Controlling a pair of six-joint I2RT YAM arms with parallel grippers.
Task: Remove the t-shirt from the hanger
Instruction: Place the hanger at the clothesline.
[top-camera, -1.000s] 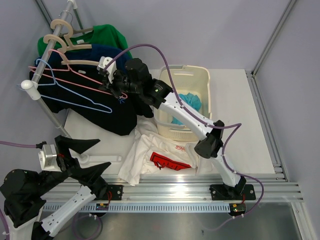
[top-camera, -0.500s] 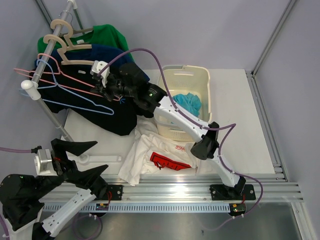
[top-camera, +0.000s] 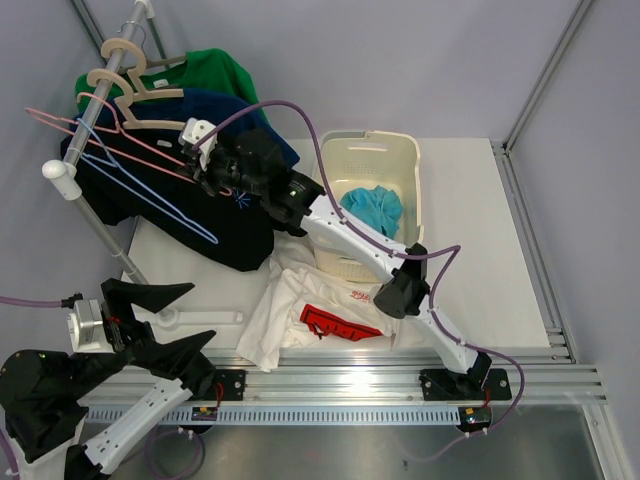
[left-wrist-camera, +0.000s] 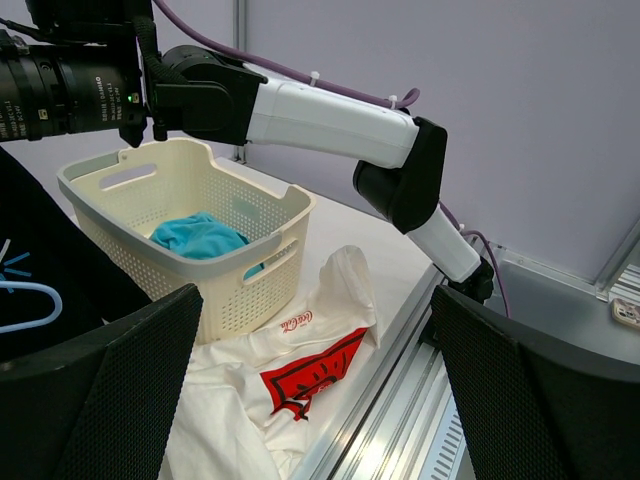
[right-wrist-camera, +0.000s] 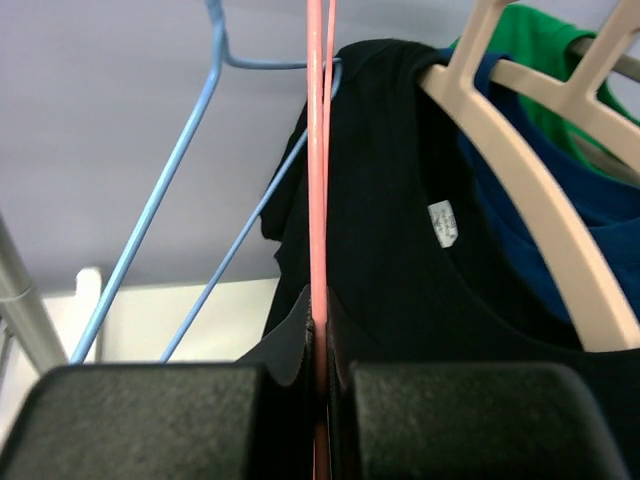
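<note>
A black t-shirt (top-camera: 215, 225) hangs at the rail (top-camera: 88, 122) on the left, with a blue wire hanger (top-camera: 150, 195) and a pink wire hanger (top-camera: 130, 140) beside it. My right gripper (top-camera: 205, 178) is shut on the pink hanger (right-wrist-camera: 317, 200), its wire pinched between the fingers, right in front of the black shirt (right-wrist-camera: 400, 250). A beige hanger (right-wrist-camera: 520, 180) carries a blue shirt behind it. My left gripper (left-wrist-camera: 310, 400) is open and empty, high at the near left, to the left of the white t-shirt (left-wrist-camera: 290, 380).
A cream laundry basket (top-camera: 368, 200) with a teal cloth (top-camera: 372, 208) stands mid-table. A white t-shirt with a red print (top-camera: 325, 315) lies on the table in front of it. A green shirt (top-camera: 215, 72) hangs at the far end of the rail.
My right gripper has moved left and up with the pink hanger, tilting it higher across the rail. The blue hanger has swung lower. The left arm has shifted slightly down and left.
</note>
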